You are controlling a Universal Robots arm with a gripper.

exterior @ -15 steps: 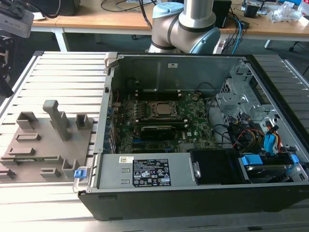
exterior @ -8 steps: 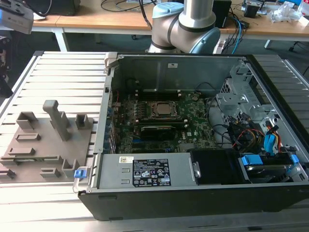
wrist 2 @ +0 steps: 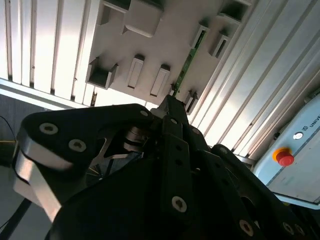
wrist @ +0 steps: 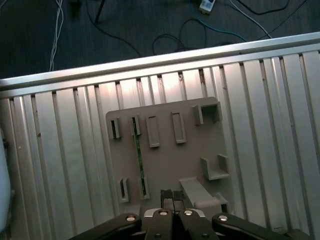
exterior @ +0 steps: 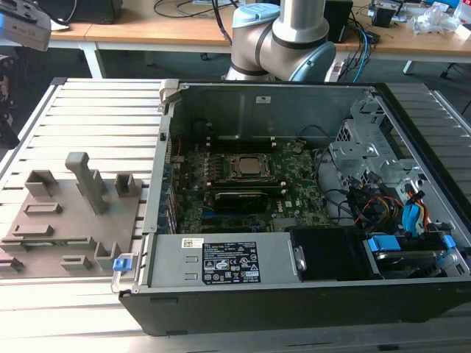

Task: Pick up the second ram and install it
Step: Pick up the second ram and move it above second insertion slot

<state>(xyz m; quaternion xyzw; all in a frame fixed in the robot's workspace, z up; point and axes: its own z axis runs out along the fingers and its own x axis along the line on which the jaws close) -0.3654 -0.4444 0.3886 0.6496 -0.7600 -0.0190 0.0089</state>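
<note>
**Pincer closed and empty over the RAM fixture**

First wrist view: my pincer's two dark fingertips are pressed together with nothing between them. They hang above the flat grey plastic fixture plate. The second ram, a thin green circuit-board stick, stands on edge in its slots just beside my tips, untouched.

Second wrist view: the same stick runs along the plate and ends close to my tips.

Exterior view: the plate lies on the ribbed aluminium table, at the exterior view's left of the open black computer case, well apart from the green motherboard.

My take on a clean pick: spread wide, centre over the stick's mid-length, clamp its flat faces squarely, and pull straight up so it doesn't bind in the slots.
</note>
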